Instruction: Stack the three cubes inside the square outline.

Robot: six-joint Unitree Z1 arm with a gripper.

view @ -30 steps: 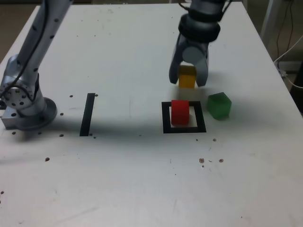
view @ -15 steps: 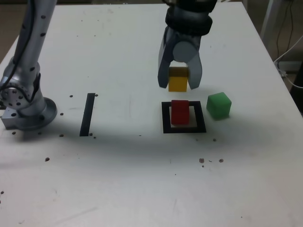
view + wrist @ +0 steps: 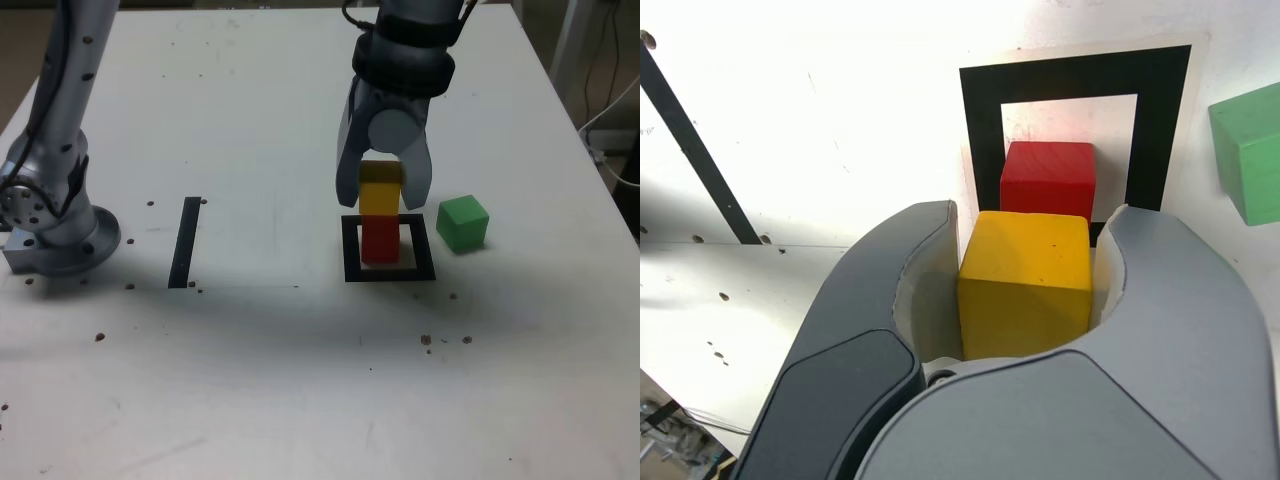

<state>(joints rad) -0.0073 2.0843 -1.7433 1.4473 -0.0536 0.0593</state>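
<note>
Gripping the yellow cube (image 3: 1025, 285), the end effector (image 3: 1025, 270) had its fingers closed to the cube's width, one on either side. From the exterior view, I saw it overlapping the red cube (image 3: 380, 240) inside the square outline (image 3: 354, 271), though I couldn't judge whether they touched. The green cube (image 3: 462, 224) sat just outside, on that view's right.

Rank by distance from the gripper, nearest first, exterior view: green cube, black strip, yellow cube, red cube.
1. Yellow cube: between the jaws.
2. Red cube: just below yellow in view, inside the outline.
3. Green cube: to the view's right.
4. Black strip: far to the view's left.
</note>
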